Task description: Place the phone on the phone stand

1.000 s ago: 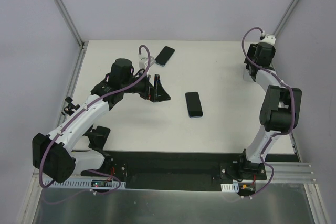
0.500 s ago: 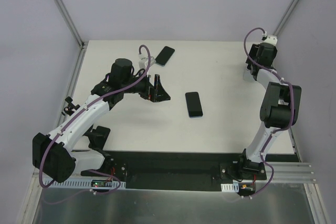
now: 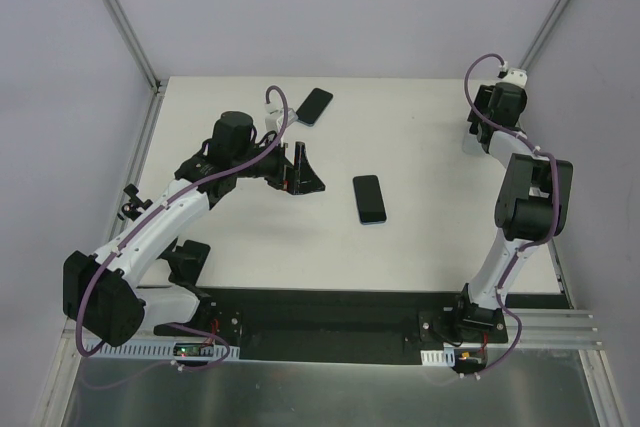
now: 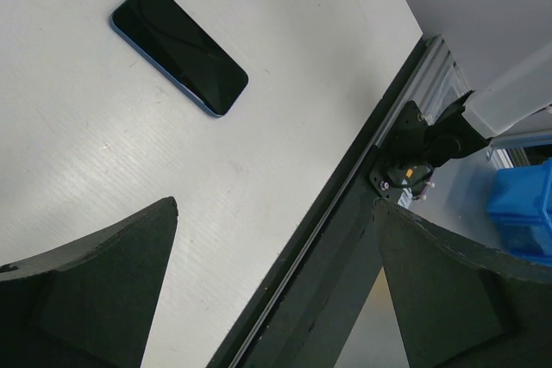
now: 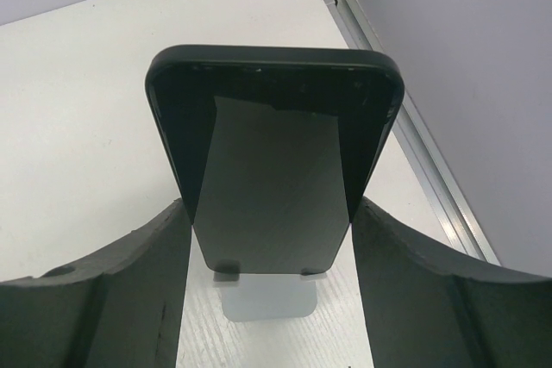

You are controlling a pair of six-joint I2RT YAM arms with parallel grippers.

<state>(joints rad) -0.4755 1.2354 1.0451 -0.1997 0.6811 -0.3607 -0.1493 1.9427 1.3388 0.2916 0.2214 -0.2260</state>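
White tabletop (image 5: 78, 127) underneath. Clamped on the phone (image 5: 272, 109) by both side edges with right pincer (image 5: 269, 208), upright between its fingers, bottom edge meeting white stand (image 5: 267, 303). Left pincer (image 4: 274, 208) spread wide, empty.

Table: white matt top (image 3: 430, 247), it fills the middle of the top view.
Walls: plain pale grey panels (image 3: 330, 7) stand on three sides of the table.
Frame: silver metal posts (image 3: 123, 22) rise slanted from the far corners.
Near edge: a black strip (image 3: 320, 312), then a dull grey metal sheet (image 3: 330, 397).
Right side: ribbed aluminium rail (image 3: 575, 327).
Past the table edge: blue bin (image 4: 528, 208), seen only partly.
Light: even and soft, shadows are weak.
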